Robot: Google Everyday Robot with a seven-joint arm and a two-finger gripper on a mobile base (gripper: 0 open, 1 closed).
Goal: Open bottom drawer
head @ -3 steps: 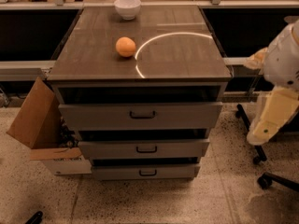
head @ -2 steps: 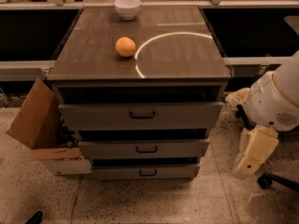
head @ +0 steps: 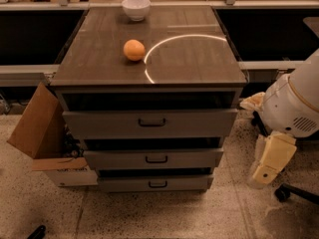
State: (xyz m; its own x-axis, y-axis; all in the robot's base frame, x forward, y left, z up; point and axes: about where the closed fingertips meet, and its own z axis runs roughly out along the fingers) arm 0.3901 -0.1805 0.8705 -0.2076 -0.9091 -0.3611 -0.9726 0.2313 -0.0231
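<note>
"Well, where is the gripper [head: 269,164] hanging?"
"Right of the cabinet [head: 194,63], touching no drawer; its opening I cannot tell. Three drawers are showing, the bottom drawer [head: 155,183] lowest; one orange [head: 134,50], one bowl [head: 136,7]."

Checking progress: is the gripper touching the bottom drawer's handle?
No, the gripper hangs low to the right of the cabinet, well apart from the bottom drawer and its black handle.

This looks like a lab or office workroom. It has a speckled terrazzo floor [head: 149,215], long pale workbenches [head: 279,5] along the top edge, a black wheeled chair base [head: 282,192] at lower right, and an open brown cardboard box [head: 37,128] at left. The robot's cream claw [head: 268,163] hangs at lower right.
</note>
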